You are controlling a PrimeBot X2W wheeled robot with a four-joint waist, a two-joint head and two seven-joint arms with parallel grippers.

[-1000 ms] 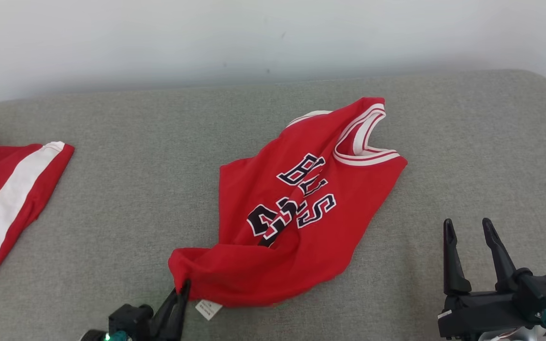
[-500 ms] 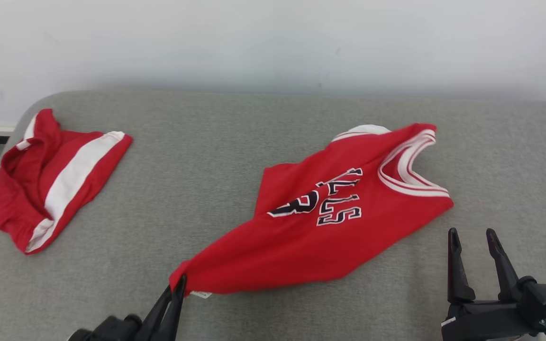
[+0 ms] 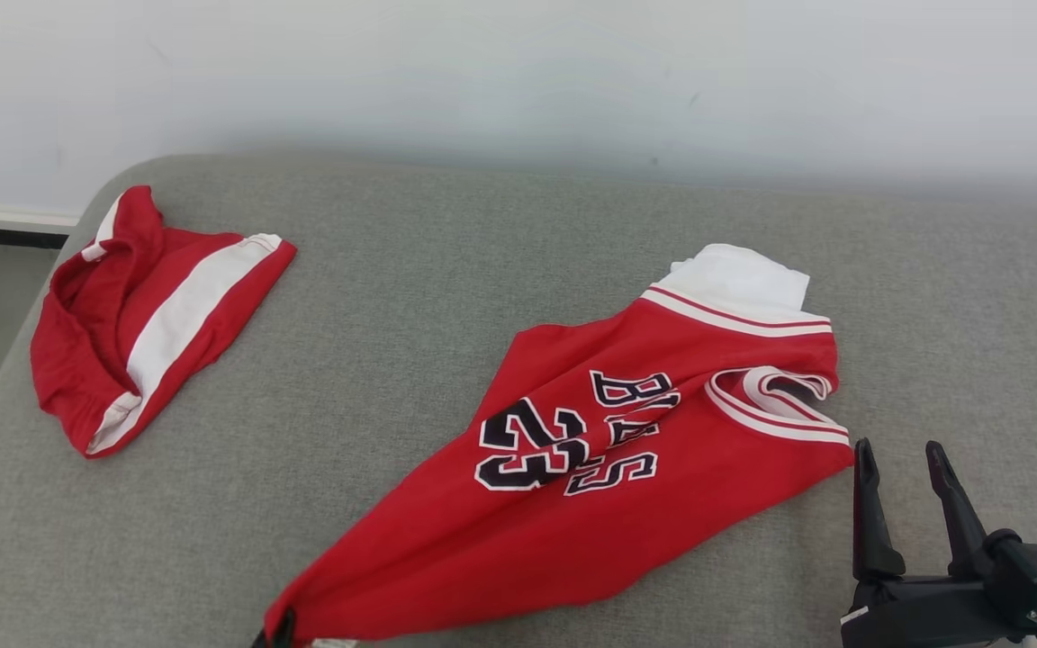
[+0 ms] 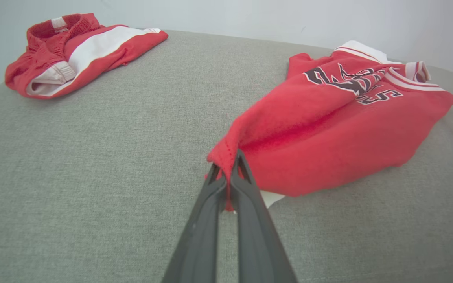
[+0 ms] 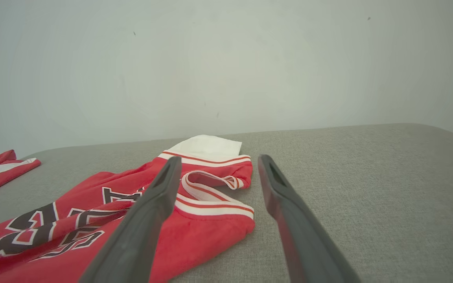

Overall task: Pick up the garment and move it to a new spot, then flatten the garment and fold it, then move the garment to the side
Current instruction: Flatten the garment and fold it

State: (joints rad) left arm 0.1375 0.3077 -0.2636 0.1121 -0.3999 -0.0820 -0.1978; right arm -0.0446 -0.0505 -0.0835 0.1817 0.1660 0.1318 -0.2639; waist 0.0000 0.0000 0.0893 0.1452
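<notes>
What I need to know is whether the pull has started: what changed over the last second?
The left gripper closed on the jersey at its hem corner and drew it toward the robot, stretching the bunched cloth out long; the 23 now shows. The head camera turned. The right gripper stayed open, and the shorts lay untouched on the grey cushion.

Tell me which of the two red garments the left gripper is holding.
The red jersey numbered 23, its corner pinched in the shut left gripper. The red shorts with the white stripe lie untouched, far off to the left.
</notes>
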